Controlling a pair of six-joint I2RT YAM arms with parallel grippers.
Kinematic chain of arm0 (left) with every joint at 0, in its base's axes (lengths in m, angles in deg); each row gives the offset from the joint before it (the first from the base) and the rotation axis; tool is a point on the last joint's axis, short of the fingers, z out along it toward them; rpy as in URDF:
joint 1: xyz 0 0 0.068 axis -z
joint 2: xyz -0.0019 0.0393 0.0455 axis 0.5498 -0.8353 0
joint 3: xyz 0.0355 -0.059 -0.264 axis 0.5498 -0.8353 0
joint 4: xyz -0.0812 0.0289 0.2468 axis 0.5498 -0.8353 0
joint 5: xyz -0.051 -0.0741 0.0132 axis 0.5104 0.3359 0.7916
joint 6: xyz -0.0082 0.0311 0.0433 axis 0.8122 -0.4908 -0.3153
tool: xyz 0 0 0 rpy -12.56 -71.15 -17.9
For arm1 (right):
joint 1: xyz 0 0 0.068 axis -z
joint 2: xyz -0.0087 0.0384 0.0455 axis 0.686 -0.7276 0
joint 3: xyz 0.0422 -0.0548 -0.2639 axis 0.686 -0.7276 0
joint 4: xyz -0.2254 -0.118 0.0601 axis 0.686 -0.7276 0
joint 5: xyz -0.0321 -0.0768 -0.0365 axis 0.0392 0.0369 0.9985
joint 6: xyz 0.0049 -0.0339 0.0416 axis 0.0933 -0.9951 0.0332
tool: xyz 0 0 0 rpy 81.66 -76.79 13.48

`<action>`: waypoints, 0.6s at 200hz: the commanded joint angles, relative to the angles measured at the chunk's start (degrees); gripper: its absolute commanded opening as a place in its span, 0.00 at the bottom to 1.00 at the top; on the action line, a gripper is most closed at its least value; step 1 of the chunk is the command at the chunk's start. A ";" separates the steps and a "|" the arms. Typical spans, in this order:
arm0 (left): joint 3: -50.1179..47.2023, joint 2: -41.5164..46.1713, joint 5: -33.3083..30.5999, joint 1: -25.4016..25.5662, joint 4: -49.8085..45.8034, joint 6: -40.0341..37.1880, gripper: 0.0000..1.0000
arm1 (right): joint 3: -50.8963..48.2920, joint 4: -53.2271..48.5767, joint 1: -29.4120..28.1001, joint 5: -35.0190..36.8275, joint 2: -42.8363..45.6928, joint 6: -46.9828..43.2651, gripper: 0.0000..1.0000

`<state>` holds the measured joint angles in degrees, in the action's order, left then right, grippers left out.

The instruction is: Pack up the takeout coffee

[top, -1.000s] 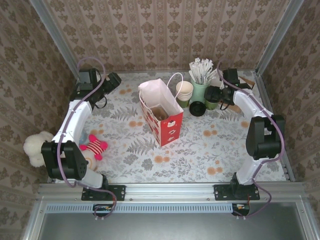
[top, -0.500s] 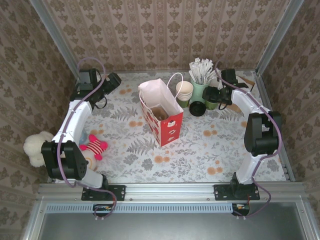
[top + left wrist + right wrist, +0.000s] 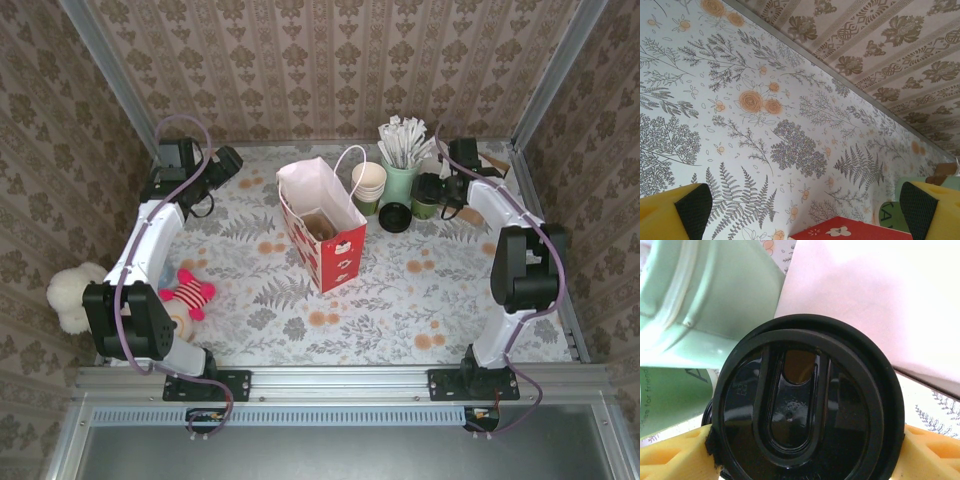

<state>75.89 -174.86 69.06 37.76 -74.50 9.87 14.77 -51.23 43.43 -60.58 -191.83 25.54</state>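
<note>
The takeout coffee (image 3: pixel 424 210) is a small dark green cup standing at the back right, beside the mint-green stirrer cup (image 3: pixel 400 183). In the right wrist view its black lid (image 3: pixel 807 400) bulks large between my yellow fingers (image 3: pixel 675 455). My right gripper (image 3: pixel 437 195) (image 3: pixel 807 445) is part shut, one finger on each side of the cup at lid height. I cannot tell whether the pads touch it. The red and white paper bag (image 3: pixel 330 235) stands open mid-table. My left gripper (image 3: pixel 225 160) (image 3: pixel 802 210) is open over the back left of the cloth.
A loose black lid lies flat just left of the coffee. A stack of cream cups (image 3: pixel 368 185) is behind the bag. A striped plush toy (image 3: pixel 188 293) and a white plush (image 3: pixel 68 295) lie at the left. The bag's red corner (image 3: pixel 850 230) shows below the left fingers.
My right gripper has shifted slightly to the right and back near the coffee. The left arm, bag and cups have not moved.
</note>
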 commanded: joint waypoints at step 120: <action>2.89 -0.66 11.43 3.84 4.46 -6.11 1.00 | -29.07 1.72 -2.60 -17.70 28.30 -5.95 0.78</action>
<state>77.15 -174.95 78.72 41.41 -71.29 5.65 -12.38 -50.31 42.93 -71.01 -166.12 22.30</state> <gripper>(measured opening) 0.997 0.789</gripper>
